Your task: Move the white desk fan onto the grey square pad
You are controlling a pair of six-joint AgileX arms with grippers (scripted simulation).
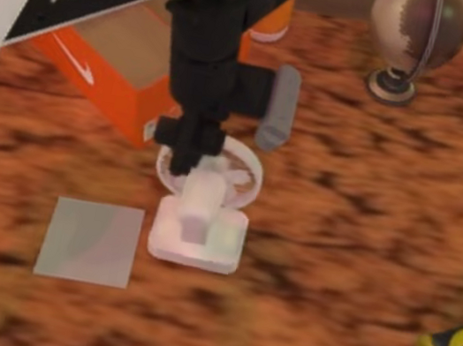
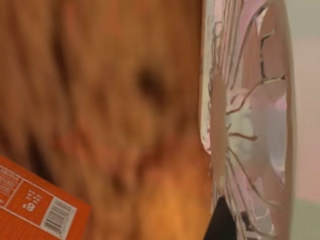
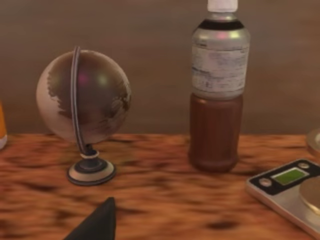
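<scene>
My left gripper (image 1: 186, 165) sits low over the white desk fan (image 1: 203, 213), its black fingers at the rear edge of the round wire-cage head; whether they are clamped on it or released I cannot tell. The fan stands on the mottled, rust-brown counter (image 1: 339, 273), smooth plastic throughout, with a stubby cylindrical motor housing above a rounded rectangular base. The grey square pad (image 1: 90, 241), thin, flat and plain, lies just beside that base on the left, not touching it. Behind the fan is an open orange cardboard shoebox (image 1: 110, 71). A small globe (image 1: 415, 35) on a ringed stand and a yellow-and-black tool handle (image 1: 452, 345) occupy the counter's right side. My right arm is out of the top view.
</scene>
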